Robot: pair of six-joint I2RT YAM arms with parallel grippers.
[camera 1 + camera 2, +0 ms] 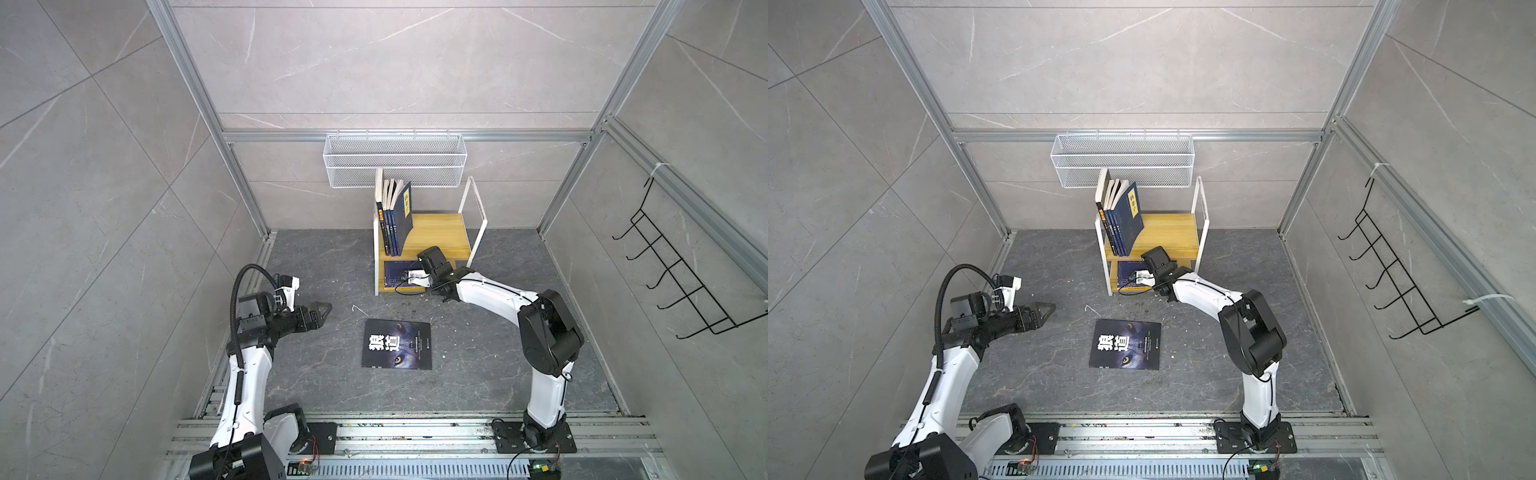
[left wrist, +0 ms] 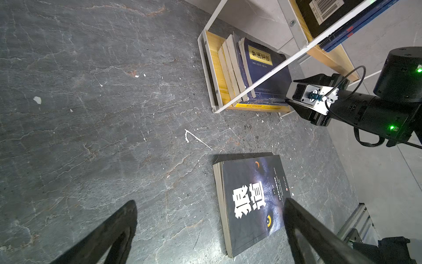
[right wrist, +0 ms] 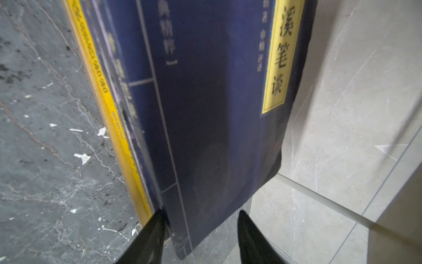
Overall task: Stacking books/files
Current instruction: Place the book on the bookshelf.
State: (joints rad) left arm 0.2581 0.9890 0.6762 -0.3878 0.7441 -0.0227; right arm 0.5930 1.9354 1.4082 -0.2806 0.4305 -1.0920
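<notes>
Dark stone tabletop: black wolf-cover book (image 1: pixel 397 345) lies flat, right of the empty, wide-spread left gripper (image 1: pixel 325 311). Right gripper (image 3: pixel 201 214) straddles the navy book (image 3: pixel 205 114) on the shelf (image 1: pixel 440 235), lower tier; grip cannot be told.

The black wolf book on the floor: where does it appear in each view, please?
Top view: the wolf book lies flat, lower centre, before the wooden shelf.
Top view: lower centre too.
Left wrist: on the floor, nearer than the shelf.
Right wrist: not in it.
Shared landmark: the shelf.
</notes>
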